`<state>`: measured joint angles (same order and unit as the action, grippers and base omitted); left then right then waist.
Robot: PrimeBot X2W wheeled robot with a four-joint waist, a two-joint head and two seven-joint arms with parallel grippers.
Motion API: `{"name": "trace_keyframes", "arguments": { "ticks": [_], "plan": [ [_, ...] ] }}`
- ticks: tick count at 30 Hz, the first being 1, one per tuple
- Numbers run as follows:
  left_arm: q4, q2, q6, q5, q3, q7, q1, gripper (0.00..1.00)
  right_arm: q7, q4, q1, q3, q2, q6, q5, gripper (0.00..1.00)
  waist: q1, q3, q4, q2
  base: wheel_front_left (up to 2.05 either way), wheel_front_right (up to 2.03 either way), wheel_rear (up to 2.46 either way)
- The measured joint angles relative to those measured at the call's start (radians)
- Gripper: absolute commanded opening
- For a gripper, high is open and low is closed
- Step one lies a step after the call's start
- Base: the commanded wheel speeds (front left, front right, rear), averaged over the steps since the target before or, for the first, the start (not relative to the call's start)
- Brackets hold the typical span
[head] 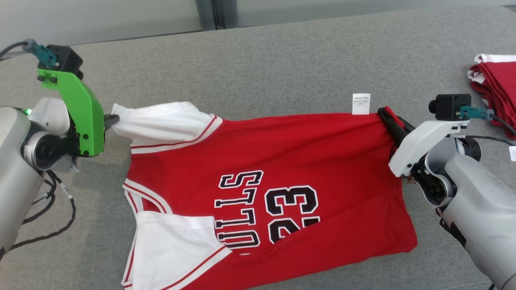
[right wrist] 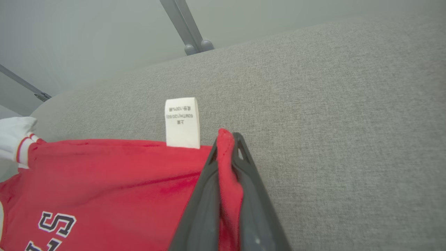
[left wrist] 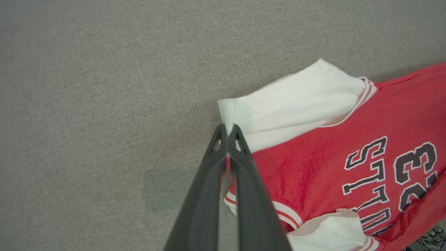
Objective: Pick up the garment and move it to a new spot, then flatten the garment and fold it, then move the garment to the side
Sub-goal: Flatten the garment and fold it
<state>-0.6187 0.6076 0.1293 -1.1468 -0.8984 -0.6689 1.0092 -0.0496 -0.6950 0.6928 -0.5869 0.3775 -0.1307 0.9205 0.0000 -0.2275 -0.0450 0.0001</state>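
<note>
- The left pincer [head: 112, 119] is closed on the tip of the far white sleeve [head: 161, 121] and draws it out leftward. Bare grey surface [head: 262, 60] lies open beside and beyond it.
- The garment [head: 282, 161], a red jersey, lies spread on the surface between the two pincers, print showing, its far edge pulled nearly straight. I judge the pick-up, move and flattening done and the folding under way. The near white sleeve [head: 173, 245] lies folded flat over the body, and neither the fold nor the shift aside is done yet.
- A white care label [head: 361, 104] pokes out past the far edge.
- The right pincer [head: 385, 112] is clamped on the far hem corner, with red cloth bunched between its fingers.
- Further right, a red and white cloth pile [head: 494, 78] sits well apart from the hem and limits the room on that side. The far side offers the most room.
</note>
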Motion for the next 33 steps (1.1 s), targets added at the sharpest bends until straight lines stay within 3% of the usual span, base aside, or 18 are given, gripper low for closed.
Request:
{"name": "trace_keyframes", "arguments": {
  "ticks": [11,21,33],
  "plan": [
    [0.173,0.084,0.0,-0.142,-0.057,-0.196,-0.095,0.0,0.031,-0.005,-0.028,-0.1,0.083,0.0,0.044,0.0,0.0,0.094,0.04,0.0,0.0,0.0,0.0],
    [0.283,0.129,-0.027,-0.174,-0.08,-0.264,-0.157,0.0,0.061,0.01,-0.01,-0.235,0.17,0.0,0.033,0.0,0.0,0.104,0.071,0.0,0.0,0.0,0.0],
    [0.374,0.162,-0.062,-0.208,-0.104,-0.326,-0.201,0.0,0.287,0.09,0.01,-0.358,0.234,0.0,0.187,0.0,0.0,0.098,0.081,0.0,0.0,0.0,0.0]
  ]
}}
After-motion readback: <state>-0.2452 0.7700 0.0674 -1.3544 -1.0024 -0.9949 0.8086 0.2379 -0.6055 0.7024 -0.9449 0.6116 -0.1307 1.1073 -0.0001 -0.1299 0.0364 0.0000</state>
